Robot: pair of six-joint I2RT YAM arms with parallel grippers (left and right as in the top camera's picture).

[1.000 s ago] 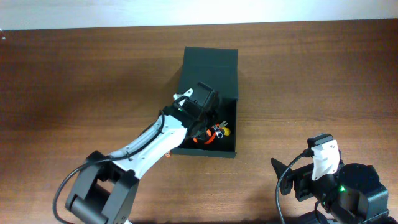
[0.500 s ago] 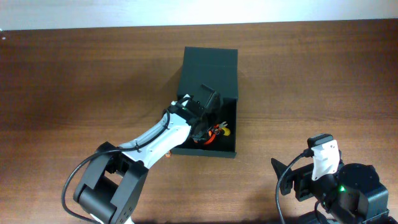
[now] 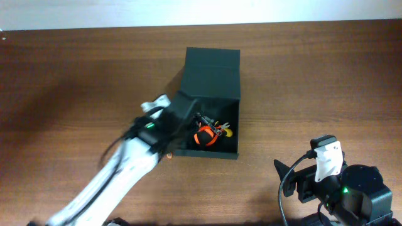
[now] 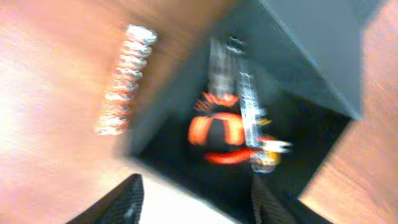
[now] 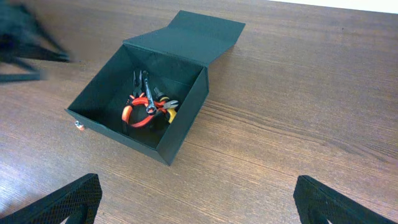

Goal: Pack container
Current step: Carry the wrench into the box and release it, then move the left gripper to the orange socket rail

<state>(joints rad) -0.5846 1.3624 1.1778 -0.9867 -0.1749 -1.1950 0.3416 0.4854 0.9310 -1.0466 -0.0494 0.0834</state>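
Collision is your main risk: the left jaws, apart and empty, hang at the left rim of the open container [image 3: 207, 152] on the tabletop [image 3: 314, 75], and a loose swing could shove it or snag the hand tools [image 3: 207, 134] inside. Right jaws stand apart, empty. No writing is readable.

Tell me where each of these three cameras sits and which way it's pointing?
Overhead: fixed above the table, facing straight down on the container; the left arm and right arm show.
Left wrist: on the left arm, aimed down into the container at the tools, blurred; the left gripper shows at the bottom, fingers open.
Right wrist: on the right arm, looking slantwise across the table at the container; the right gripper shows at the bottom corners, open.
Shared: all three see the open container with tools inside.
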